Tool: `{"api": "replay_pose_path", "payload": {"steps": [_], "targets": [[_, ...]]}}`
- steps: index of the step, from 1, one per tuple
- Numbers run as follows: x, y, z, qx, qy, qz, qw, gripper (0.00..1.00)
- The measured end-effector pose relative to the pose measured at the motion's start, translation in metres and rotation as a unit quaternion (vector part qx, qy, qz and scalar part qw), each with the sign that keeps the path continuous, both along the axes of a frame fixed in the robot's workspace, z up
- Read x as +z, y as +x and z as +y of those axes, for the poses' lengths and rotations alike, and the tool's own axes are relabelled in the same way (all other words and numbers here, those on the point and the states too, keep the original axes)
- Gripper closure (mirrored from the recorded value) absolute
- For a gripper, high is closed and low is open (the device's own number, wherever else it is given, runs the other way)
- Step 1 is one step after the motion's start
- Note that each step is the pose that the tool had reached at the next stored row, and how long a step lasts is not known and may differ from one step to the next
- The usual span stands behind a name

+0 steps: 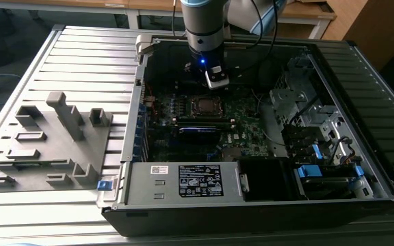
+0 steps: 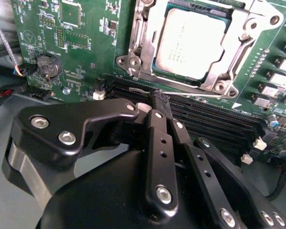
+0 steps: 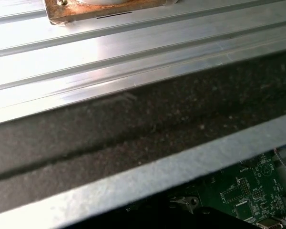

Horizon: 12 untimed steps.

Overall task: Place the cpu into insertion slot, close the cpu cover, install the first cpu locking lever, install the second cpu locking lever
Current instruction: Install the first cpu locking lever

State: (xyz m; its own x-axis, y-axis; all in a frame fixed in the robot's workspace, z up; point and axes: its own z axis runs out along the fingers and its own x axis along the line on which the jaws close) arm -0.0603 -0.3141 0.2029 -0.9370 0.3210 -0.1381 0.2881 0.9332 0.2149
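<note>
cpu (image 2: 193, 43) sits in its socket mid-motherboard (image 2: 86, 38), cpu cover (image 2: 140, 43) down on its rim to clamp it, claw (image 2: 159, 99) closed with tips at the thin locking lever (image 2: 205, 95) beside the memory slots (image 2: 214, 119), likely to work it; can't tell if it's pinched.

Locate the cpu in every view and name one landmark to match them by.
Exterior view: the cpu sits in its socket inside the open case, near the arm's tip.
Second wrist view: the cpu lies framed by the cpu cover.
First wrist view: a corner of the green motherboard past the case wall.
Shared landmark: that green motherboard.
</note>
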Motion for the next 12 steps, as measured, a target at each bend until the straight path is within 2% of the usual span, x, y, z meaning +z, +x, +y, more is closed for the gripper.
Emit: {"api": "replay_pose_path", "payload": {"steps": [2,6,12], "targets": [[-0.0004,-0.0003,0.0000,0.000,0.0001,-0.0003,1.00000,0.89],[-0.0026,-0.0008,-0.0005,0.000,0.0000,-0.0032,0.99999,0.89],[-0.0035,-0.0009,-0.0031,0.002,0.0001,-0.0037,0.99999,0.89]]}}
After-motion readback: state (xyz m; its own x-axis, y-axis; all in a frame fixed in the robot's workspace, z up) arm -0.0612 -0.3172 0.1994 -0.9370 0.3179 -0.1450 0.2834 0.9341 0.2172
